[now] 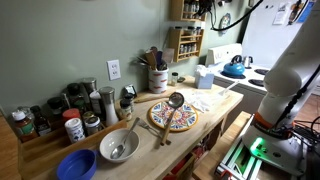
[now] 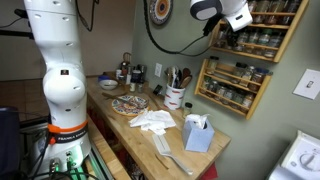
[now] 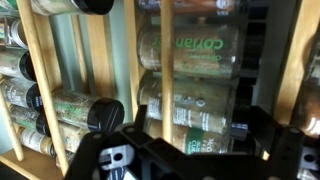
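My gripper is raised high against the top shelves of a wooden wall spice rack; it also shows in an exterior view. In the wrist view the two black fingers stand apart on either side of a green-labelled spice jar that sits in the rack behind a wooden rail. I cannot tell whether the fingers touch the jar. Another jar with a printed label sits beside it. Dark-capped jars fill the neighbouring shelf.
On the wooden counter stand a patterned plate with a ladle, a white bowl, a blue bowl, a utensil crock and several bottles. A crumpled cloth and a tissue box lie further along.
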Robot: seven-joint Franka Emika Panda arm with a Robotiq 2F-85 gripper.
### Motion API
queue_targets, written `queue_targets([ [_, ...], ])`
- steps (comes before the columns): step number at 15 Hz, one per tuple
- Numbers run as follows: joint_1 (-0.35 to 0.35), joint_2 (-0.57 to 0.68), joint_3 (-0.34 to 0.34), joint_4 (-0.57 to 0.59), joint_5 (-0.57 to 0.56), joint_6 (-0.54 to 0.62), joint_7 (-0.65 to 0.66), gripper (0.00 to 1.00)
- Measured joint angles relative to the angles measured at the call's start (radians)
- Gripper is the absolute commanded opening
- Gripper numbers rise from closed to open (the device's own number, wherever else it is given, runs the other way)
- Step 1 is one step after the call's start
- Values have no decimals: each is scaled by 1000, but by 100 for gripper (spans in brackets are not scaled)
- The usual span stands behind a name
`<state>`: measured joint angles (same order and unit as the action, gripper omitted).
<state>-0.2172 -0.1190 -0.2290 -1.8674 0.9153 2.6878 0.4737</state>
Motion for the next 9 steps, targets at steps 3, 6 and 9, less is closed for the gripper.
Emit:
queue_targets([
  [3,-1,0,0,0,-14,0,-1,100],
  [6,-6,-7,0,-3,-55,-6,1,100],
  [9,-11,-22,-2,-14,-94,-19,4,100],
])
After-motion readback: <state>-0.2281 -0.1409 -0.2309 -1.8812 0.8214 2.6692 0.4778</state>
